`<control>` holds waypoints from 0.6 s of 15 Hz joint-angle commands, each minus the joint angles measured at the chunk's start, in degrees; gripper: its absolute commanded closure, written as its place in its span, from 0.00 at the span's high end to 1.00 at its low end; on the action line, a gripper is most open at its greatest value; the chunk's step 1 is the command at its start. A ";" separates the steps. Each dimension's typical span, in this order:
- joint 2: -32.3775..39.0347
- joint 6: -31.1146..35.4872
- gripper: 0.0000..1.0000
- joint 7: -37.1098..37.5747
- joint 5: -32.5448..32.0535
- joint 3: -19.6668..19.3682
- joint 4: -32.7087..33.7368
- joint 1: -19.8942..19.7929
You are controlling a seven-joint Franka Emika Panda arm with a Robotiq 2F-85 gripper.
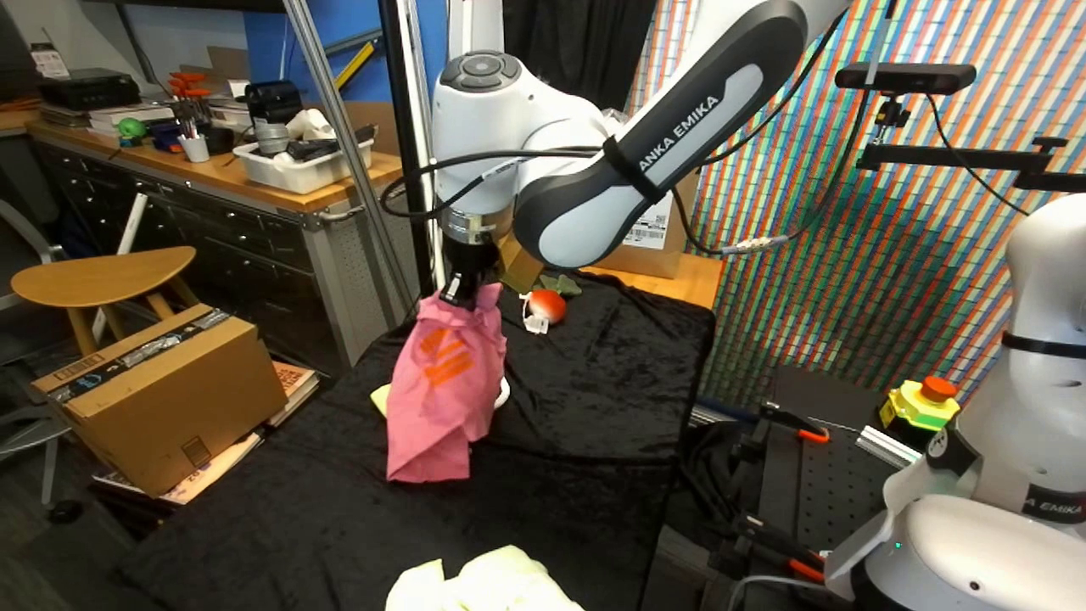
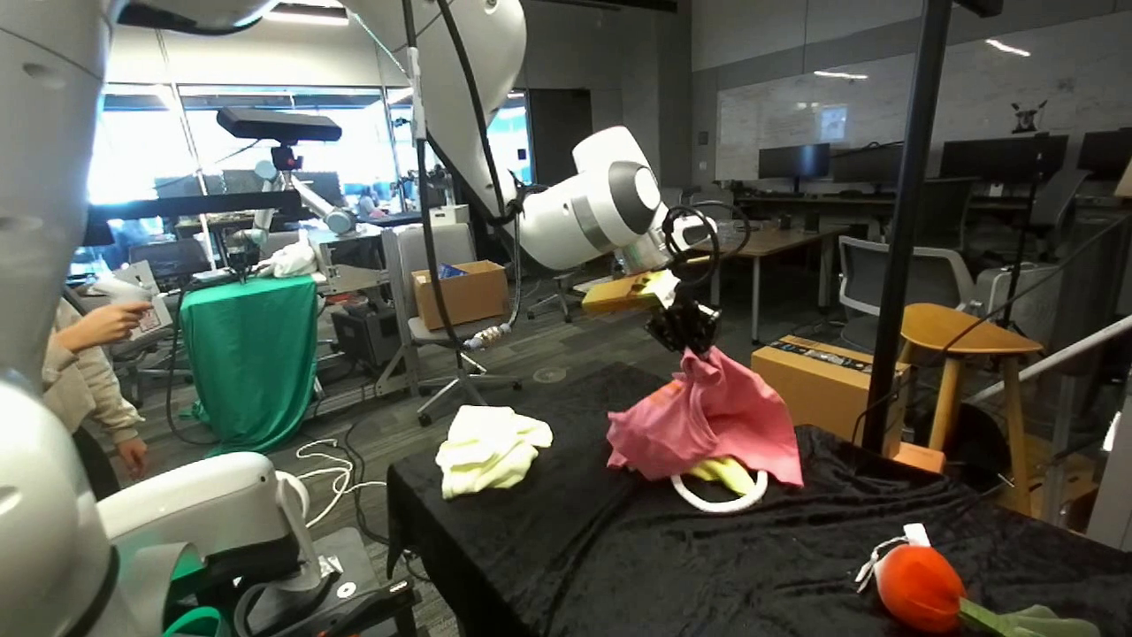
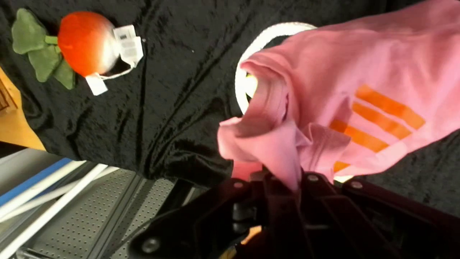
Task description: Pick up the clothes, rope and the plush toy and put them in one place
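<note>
Pinched at its top, the pink cloth hangs from my gripper, which is shut on it in all views. Its lower folds cover part of the white rope, curved in a loop, and a yellow-green cloth. Whether the pink hem touches them, I cannot tell. Apart from these lies a crumpled pale cloth, at the table's near edge in an exterior view. The red-orange and white plush toy, with green leaves and white tags, rests on the table away from the gripper.
Black velvet drapes the table. A cardboard box stands beside it, and a dark upright post rises near its edge. A tan block-like piece sits close to the wrist. A yellow and red stop button is near the robot base.
</note>
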 commanded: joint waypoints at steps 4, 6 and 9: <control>8.48 5.70 0.01 7.16 -3.16 -0.07 3.65 -1.90; 11.09 6.37 0.01 6.79 -0.93 0.28 5.35 -2.07; 13.69 7.38 0.01 6.83 -0.68 -0.32 7.06 -1.48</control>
